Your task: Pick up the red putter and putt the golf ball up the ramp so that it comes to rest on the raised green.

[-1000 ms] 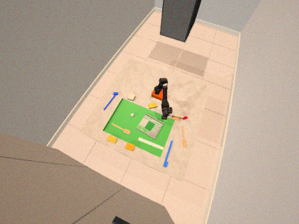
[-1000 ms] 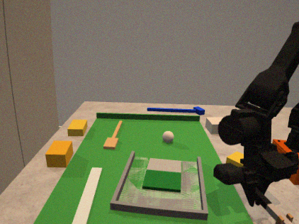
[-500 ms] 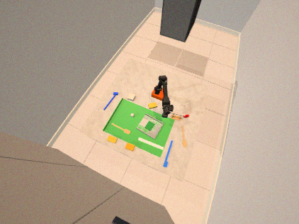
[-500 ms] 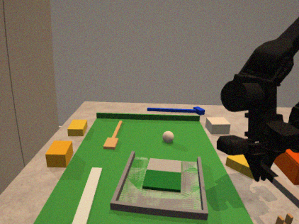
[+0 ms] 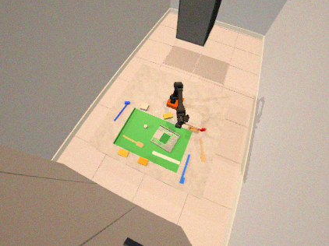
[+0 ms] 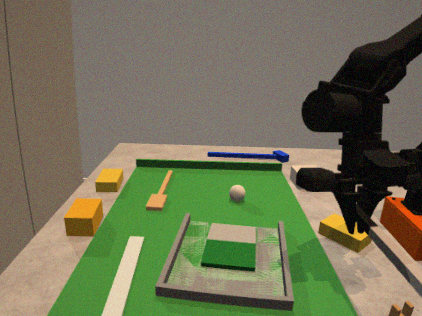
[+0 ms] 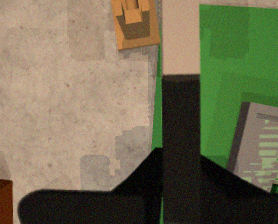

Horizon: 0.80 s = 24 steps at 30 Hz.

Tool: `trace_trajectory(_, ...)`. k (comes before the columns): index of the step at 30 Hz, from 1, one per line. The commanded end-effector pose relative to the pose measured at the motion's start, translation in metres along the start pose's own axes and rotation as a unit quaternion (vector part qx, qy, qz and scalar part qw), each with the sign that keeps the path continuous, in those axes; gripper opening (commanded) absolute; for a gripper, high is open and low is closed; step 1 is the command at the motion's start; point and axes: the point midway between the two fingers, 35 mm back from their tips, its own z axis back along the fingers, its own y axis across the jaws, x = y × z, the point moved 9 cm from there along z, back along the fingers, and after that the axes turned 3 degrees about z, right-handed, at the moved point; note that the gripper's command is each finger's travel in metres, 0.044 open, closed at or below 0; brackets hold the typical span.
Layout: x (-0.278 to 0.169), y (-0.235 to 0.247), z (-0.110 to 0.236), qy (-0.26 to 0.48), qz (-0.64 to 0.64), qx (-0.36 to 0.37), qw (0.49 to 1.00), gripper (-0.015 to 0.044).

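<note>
My gripper (image 5: 185, 122) (image 6: 356, 229) (image 7: 172, 154) is shut on the black grip of the red putter (image 5: 203, 129) (image 6: 394, 258) (image 7: 181, 115). Its pale shaft runs up the wrist view, beside the orange stand (image 5: 192, 129) (image 6: 402, 310) (image 7: 138, 44), and stands clear of the prongs. The red head shows only in the top view. The white golf ball (image 5: 146, 126) (image 6: 237, 193) rests on the green mat (image 5: 134, 119) (image 6: 200, 183) (image 7: 225, 50). The raised green (image 5: 165, 138) (image 6: 229, 255) sits inside a grey-walled frame (image 6: 224, 298) (image 7: 239, 135), with the pale ramp (image 6: 232, 232) facing the ball.
An orange mallet (image 5: 133, 140) (image 6: 156, 201) and a white strip (image 5: 165, 157) (image 6: 122, 278) lie on the mat. Blue mallets (image 5: 122, 111) (image 5: 185, 169) and yellow blocks (image 5: 168, 115) (image 5: 123, 152) (image 5: 143, 161) lie around it. A dark rail edges the mat's far end.
</note>
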Motion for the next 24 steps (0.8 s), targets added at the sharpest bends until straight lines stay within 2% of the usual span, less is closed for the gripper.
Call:
trace_trajectory(1,-0.021,-0.005,0.005,0.011,-0.061,-0.009,0.998,0.0)
trace_trajectory(12,-0.079,-0.015,0.025,0.03,-0.197,-0.033,0.979,0.0)
trace_trajectory(24,-0.142,-0.011,0.046,0.049,-0.342,-0.055,0.937,0.0)
